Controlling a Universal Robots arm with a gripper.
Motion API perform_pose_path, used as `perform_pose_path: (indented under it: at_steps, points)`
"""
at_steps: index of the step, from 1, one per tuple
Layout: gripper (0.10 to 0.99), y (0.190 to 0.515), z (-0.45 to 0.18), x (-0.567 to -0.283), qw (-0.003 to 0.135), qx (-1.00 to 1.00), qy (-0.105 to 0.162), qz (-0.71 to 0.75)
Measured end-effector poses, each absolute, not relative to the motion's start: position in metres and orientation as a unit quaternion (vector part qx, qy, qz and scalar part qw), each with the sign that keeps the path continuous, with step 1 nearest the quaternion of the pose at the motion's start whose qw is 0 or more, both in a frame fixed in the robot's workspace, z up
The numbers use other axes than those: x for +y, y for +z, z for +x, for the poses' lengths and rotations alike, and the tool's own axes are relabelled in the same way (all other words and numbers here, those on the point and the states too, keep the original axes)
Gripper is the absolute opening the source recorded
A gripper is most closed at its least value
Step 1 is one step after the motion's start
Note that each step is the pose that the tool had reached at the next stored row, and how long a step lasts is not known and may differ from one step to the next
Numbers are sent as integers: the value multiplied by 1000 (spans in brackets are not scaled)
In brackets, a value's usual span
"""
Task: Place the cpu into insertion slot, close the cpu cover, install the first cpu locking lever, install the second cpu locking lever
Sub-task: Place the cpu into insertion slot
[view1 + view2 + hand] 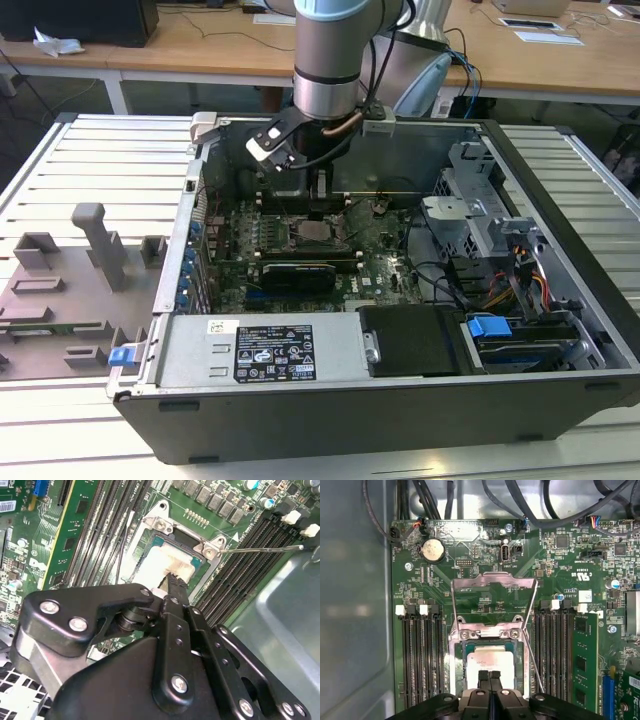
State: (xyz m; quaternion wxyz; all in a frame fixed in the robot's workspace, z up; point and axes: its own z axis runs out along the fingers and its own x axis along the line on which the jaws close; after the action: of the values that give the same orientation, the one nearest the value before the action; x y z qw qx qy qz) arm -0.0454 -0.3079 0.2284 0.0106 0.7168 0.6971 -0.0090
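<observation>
Wooden desks (200, 45) are seen in the background. Nearer, a slatted metal surface (90, 150) carries an open computer case (400, 400) lying on its side. A grey parts fixture (60, 290) rests on the surface at the exterior view's left, well apart from the work.

Contents of the case:
- The motherboard (380, 270) is mounted on the case floor.
- The power supply (270, 350) is fitted along the near wall.

The arm (328, 60) reaches down from the far side into the case. The gripper (320, 205) hangs directly over the middle of the board.

Condition of the jaws: in both wrist views the gripper (490, 676) (173, 582) is shown with its jaws together, with nothing clamped between them. The tips are at, or just above, the top of the cpu (490, 657); contact cannot be confirmed.

Position of the task parts:
- The cpu lies flat inside the insertion slot (456, 660), square to its silver rim, and is judged to be seated.
- The cpu cover (492, 580) is swung open. It is hinged at the slot edge farthest from the jaws, and bare board is visible through its window.
- One cpu locking lever (260, 549) is released and juts out from a corner of the slot, across the memory slots (420, 655).

Governing relation: the cpu is straight below the jaw tips, and the open cover lies beyond it, in line with the jaws. The cover and levers are judged not yet closed.
</observation>
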Motion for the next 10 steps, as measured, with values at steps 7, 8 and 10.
perform_pose_path:
  at_steps: [7,8,10]
  points:
    - [106,236,-45,-308,11,697,-9,717]
    - [106,237,-45,-308,11,697,-9,717]
    - [106,239,-45,-308,11,697,-9,717]
